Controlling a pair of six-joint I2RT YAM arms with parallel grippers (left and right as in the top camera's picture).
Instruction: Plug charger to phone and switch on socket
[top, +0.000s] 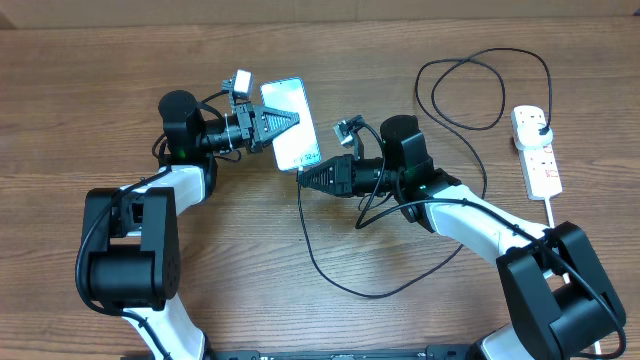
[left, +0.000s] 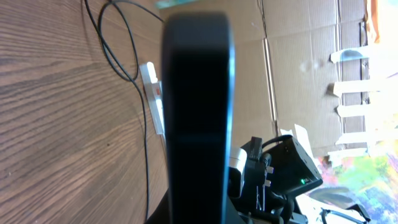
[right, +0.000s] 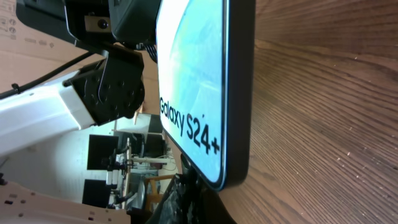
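The phone (top: 288, 135), its light-blue screen lit, is held face up above the table with my left gripper (top: 293, 121) shut on its upper half. In the left wrist view only the phone's dark edge (left: 199, 106) shows. The right wrist view shows the screen (right: 193, 74) reading "Galaxy S24+". My right gripper (top: 303, 180) is shut at the phone's lower end, where the charger cable (top: 330, 280) starts; the connector itself is hidden. The cable loops over the table to a black plug (top: 538, 123) seated in the white socket (top: 540, 160) at the right.
The cable makes a big loop (top: 480, 90) at the back right and another near the front centre. The socket's thick white cord (top: 553, 215) runs toward the front right. Cardboard lines the table's far edge (top: 320, 10).
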